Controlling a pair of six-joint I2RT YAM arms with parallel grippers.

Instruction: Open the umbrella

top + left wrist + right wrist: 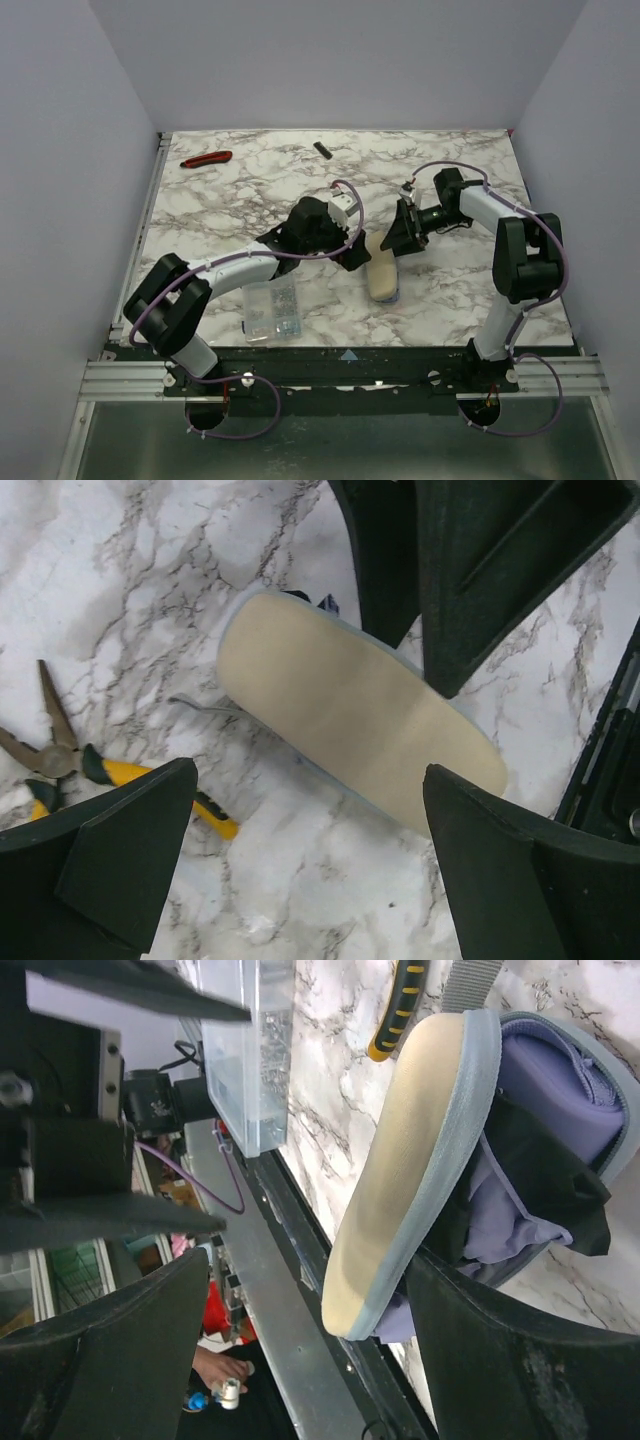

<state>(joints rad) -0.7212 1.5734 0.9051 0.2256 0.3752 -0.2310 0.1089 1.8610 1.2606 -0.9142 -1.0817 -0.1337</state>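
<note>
- The umbrella [383, 275], packed into an oblong capsule, lay flat on the marble table [250, 200] near its front edge, between the two arms.
- In the top view its long axis ran from far to near, almost straight toward the arm bases. In the left wrist view it ran on a diagonal from upper left to lower right [350, 705].
- The left pincer [358, 258] hung over it with jaws wide and nothing held, the capsule lying beyond its fingertips [120, 860].
- The right pincer [400, 243] stood at the capsule's far end, also spread wide. Whether a finger [500, 1360] touched the case I could not tell.
- Yellow-handled pliers [60, 760] lay just beside the capsule, and a clear plastic box [272, 310] sat near it on the left.
- A red-handled tool [206, 158] and a small dark piece [322, 150] lay well apart at the far side.
- The shell was cream with a grey-blue rim [400, 1180]. One side gaped, showing lavender fabric and black lining.
</note>
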